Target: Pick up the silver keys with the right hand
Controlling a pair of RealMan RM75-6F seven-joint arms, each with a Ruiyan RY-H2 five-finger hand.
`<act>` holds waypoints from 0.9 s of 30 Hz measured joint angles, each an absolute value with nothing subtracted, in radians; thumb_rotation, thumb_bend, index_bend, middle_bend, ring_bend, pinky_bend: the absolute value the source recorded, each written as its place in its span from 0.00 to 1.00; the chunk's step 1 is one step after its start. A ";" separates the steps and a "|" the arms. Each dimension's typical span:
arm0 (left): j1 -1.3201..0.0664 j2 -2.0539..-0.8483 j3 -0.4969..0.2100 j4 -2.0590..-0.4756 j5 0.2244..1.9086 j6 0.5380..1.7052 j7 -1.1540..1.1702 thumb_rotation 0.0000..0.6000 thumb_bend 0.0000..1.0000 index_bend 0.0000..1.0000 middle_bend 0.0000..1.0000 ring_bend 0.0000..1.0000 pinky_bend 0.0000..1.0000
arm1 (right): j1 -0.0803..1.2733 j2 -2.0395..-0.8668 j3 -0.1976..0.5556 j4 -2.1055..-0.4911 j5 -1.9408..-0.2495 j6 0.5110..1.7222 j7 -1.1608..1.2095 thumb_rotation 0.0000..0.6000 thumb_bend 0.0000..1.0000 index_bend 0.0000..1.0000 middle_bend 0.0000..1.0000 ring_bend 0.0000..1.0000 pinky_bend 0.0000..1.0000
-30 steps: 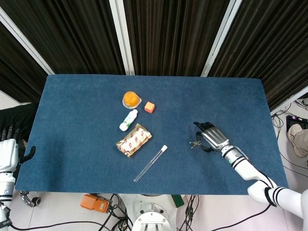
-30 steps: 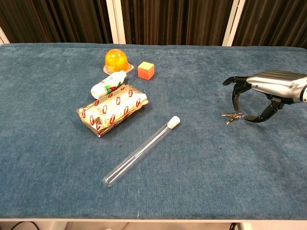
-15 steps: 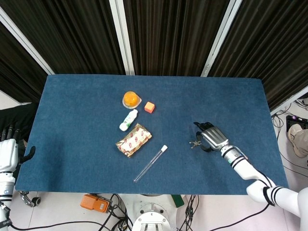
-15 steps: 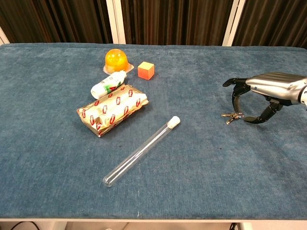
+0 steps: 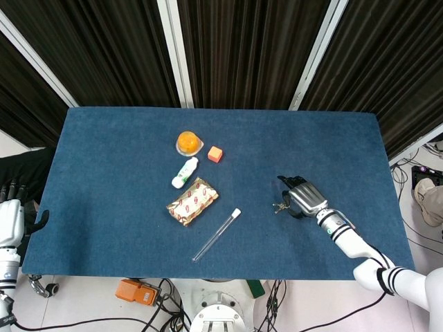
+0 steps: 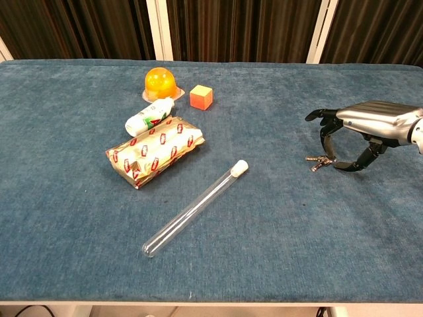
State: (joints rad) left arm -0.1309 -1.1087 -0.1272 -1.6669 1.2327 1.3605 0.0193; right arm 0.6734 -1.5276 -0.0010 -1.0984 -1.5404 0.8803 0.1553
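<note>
1. Seen from the head view, the small silver keys on a ring (image 5: 280,205) lie on the blue cloth-covered table (image 5: 104,159), right half, nearer the front edge than the back, well apart from everything else. The right metal-backed robot hand (image 5: 303,196) hangs just beside them, fingers arched down on the side towards the table's left edge; keys poke out leftward from under the fingertips. Can't tell from here if anything touches. The left white robot hand (image 5: 12,220) sits off the table's front-left corner, far from the keys & holding nothing; whether its fingers are spread or curled I can't tell.

2. Seen from the chest view, the right hand (image 6: 360,129) is spread, nothing in it: dark fingers (image 6: 325,135) point down at the keys (image 6: 318,160) from the back, thumb curls in from the front-right. Keys lie flat on the cloth just below & between them, long axis approx along the table's width, ring end towards the hand I think (too small to be sure). Not yet grasped.

3. Others, w/ no role: clear glass test tube w/ white cap (image 6: 194,208), foil snack packet w/ red print (image 6: 154,150), white bottle (image 6: 150,116), orange jelly cup (image 6: 160,82), orange cube (image 6: 201,97), all left of centre.

4. Judgement: next move needs only a short drop & pinch; the right hand is by far nearer.
</note>
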 measured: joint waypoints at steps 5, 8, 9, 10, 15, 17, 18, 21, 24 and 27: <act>-0.129 -1.107 -0.128 -1.669 1.230 1.361 0.019 1.00 0.32 0.18 0.04 0.04 0.15 | 0.676 -1.532 -0.003 -1.095 -1.539 0.878 0.150 1.00 0.50 0.63 0.11 0.20 0.21; -0.129 -1.106 -0.128 -1.669 1.229 1.362 0.019 1.00 0.32 0.18 0.04 0.04 0.15 | 0.679 -1.537 -0.003 -1.091 -1.538 0.876 0.145 1.00 0.51 0.64 0.11 0.21 0.21; -0.128 -1.106 -0.128 -1.670 1.228 1.362 0.018 1.00 0.32 0.18 0.04 0.04 0.15 | 0.680 -1.538 -0.003 -1.089 -1.537 0.874 0.144 1.00 0.52 0.64 0.11 0.21 0.21; -0.128 -1.106 -0.128 -1.670 1.227 1.361 0.017 1.00 0.32 0.18 0.04 0.04 0.15 | 0.681 -1.540 -0.003 -1.088 -1.536 0.873 0.143 1.00 0.52 0.64 0.11 0.21 0.21; -0.126 -1.103 -0.129 -1.673 1.224 1.361 0.012 1.00 0.32 0.18 0.04 0.04 0.15 | 0.686 -1.544 0.000 -1.082 -1.533 0.871 0.137 1.00 0.52 0.64 0.11 0.21 0.21; -0.125 -1.103 -0.129 -1.673 1.224 1.362 0.011 1.00 0.32 0.18 0.04 0.04 0.15 | 0.689 -1.546 0.000 -1.081 -1.532 0.868 0.133 1.00 0.52 0.65 0.11 0.21 0.21; -0.125 -1.102 -0.129 -1.673 1.223 1.361 0.011 1.00 0.32 0.18 0.04 0.04 0.15 | 0.690 -1.547 -0.001 -1.080 -1.532 0.867 0.131 1.00 0.53 0.66 0.11 0.21 0.21; -0.124 -1.101 -0.130 -1.675 1.220 1.360 0.008 1.00 0.32 0.18 0.04 0.04 0.15 | 0.693 -1.552 -0.002 -1.079 -1.532 0.864 0.127 1.00 0.54 0.67 0.11 0.21 0.22; -0.124 -1.100 -0.130 -1.677 1.217 1.358 0.006 1.00 0.32 0.18 0.04 0.04 0.15 | 0.694 -1.556 -0.002 -1.076 -1.531 0.864 0.127 1.00 0.55 0.69 0.11 0.22 0.22; -0.123 -1.098 -0.130 -1.680 1.212 1.355 0.004 1.00 0.32 0.18 0.04 0.04 0.15 | 0.694 -1.555 -0.002 -1.076 -1.530 0.866 0.130 1.00 0.55 0.70 0.11 0.22 0.23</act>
